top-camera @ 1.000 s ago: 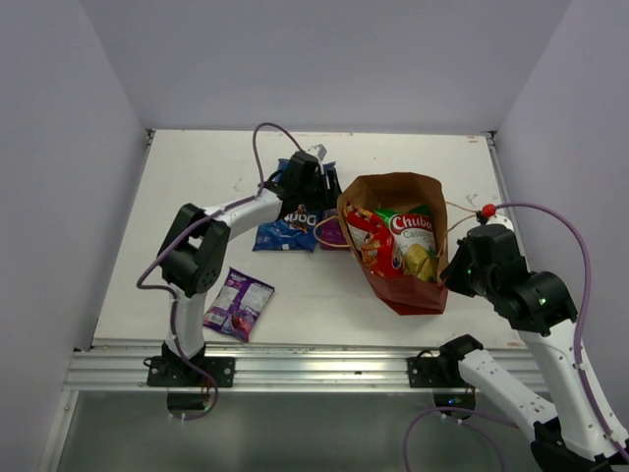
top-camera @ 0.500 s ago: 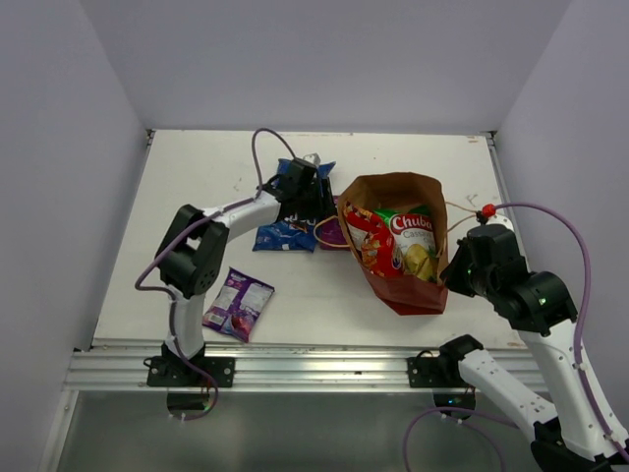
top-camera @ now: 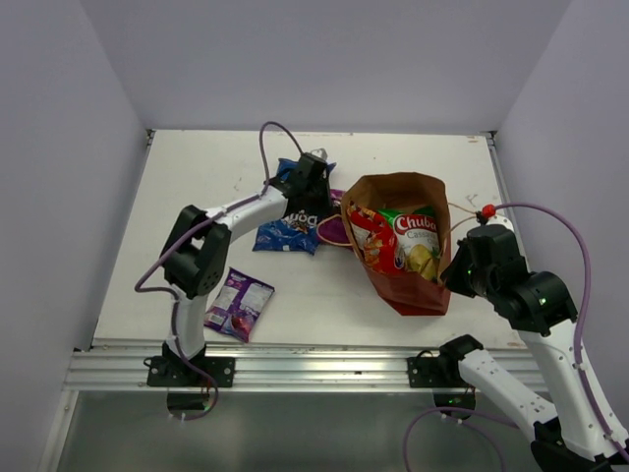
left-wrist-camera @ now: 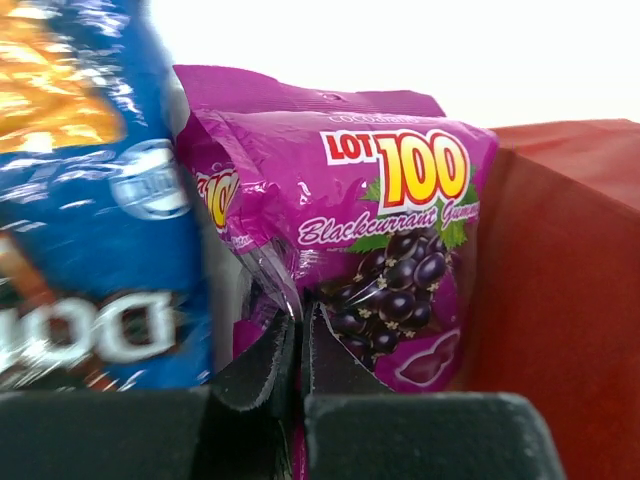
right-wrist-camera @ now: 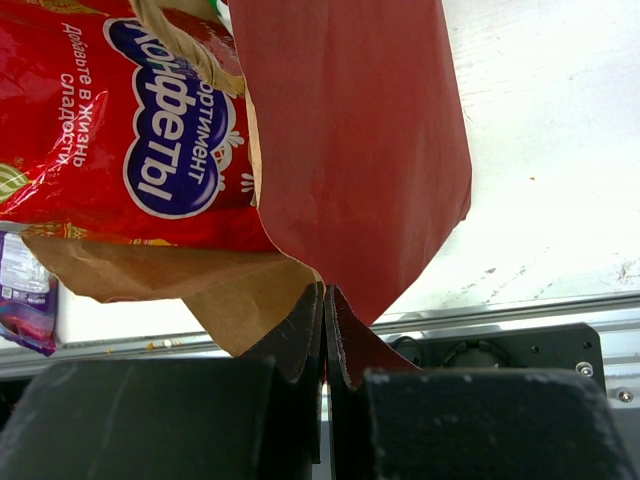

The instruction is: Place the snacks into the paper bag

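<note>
The left gripper (left-wrist-camera: 300, 345) is clenched, its 2 fingers pinching the left side of the purple bag (left-wrist-camera: 400, 230). This pack reads "LOT 100" above a picture of blackcurrants. The Doritos (left-wrist-camera: 80, 200) lie just left of it, their edges overlapping. On its right, the red wall of the paper bag (left-wrist-camera: 560, 300) stands just beside it.

From above, the left gripper (top-camera: 313, 182) sits over the far end of the Doritos (top-camera: 285, 234), at the far middle of the table (top-camera: 197, 177). The purple bag (top-camera: 334, 228) shows between the Doritos and the paper bag (top-camera: 413, 298).

The right gripper (right-wrist-camera: 323, 320) is also clenched. Its fingers are pressed together on a fold of the paper bag (right-wrist-camera: 370, 150), red outside and brown inside. The red bag (right-wrist-camera: 130, 150) lies inside, next to that fold.

In the top view, the right gripper (top-camera: 454, 270) holds the paper bag's right side. The bag rests right of centre with its mouth open toward the camera. It holds 2 packs: the red bag (top-camera: 369, 241) on the left and the chips (top-camera: 415, 236) on the right.

The purple packet (top-camera: 239, 303) lies flat near the table's near left edge, well apart from the rest.
</note>
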Available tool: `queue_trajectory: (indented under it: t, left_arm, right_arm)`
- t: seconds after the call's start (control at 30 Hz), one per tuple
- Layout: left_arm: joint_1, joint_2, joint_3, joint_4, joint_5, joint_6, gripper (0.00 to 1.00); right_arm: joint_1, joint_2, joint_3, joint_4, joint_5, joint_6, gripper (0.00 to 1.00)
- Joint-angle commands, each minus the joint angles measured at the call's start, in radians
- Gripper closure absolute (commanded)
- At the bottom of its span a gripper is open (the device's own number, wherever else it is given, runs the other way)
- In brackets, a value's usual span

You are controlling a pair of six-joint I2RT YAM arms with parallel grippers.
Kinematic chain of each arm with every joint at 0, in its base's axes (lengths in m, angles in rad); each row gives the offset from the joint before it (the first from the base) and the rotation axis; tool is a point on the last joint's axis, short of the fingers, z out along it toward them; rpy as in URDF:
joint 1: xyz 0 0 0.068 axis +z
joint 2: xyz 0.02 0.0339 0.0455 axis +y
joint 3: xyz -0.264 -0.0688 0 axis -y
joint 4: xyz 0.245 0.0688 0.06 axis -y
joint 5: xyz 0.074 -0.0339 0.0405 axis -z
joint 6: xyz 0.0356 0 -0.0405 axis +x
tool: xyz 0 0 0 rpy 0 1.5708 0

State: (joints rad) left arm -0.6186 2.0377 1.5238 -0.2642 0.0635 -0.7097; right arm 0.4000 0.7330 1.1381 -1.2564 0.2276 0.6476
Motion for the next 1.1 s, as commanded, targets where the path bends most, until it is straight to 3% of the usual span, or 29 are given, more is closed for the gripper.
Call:
queue_trajectory:
  t: [0.0,0.1,0.27,0.43,0.63,0.87,1.07]
  left_arm:
    - [0.042,-0.128,0.077,-0.179,-0.223,0.053,1.00]
    - [0.068,-0.201,0.136,-0.205,-0.269,0.085,1.00]
    - [0.053,-0.238,0.338,-0.236,-0.217,0.090,1.00]
    - [-0.016,-0.212,0.541,-0.245,-0.131,0.096,1.00]
    - [-0.154,-0.188,0.729,-0.237,-0.139,0.130,1.00]
    - [-0.286,-0.200,0.766,-0.184,-0.102,0.122,1.00]
    - [-0.326,-0.192,0.684,-0.196,-0.068,0.107,1.00]
  right_arm:
    - [0.000,0.002,0.005,-0.017,0.039,0.003,1.00]
    - [0.000,0.003,0.002,-0.011,0.035,0.001,1.00]
    - [0.000,0.006,-0.006,0.000,0.019,0.001,1.00]
    - [0.000,0.006,-0.009,0.005,0.012,0.004,1.00]
    - [0.000,0.000,-0.017,0.000,0.007,0.014,1.00]
    - [0.000,-0.009,-0.023,-0.008,0.003,0.023,1.00]
    - [0.000,-0.012,-0.026,-0.014,-0.001,0.030,1.00]
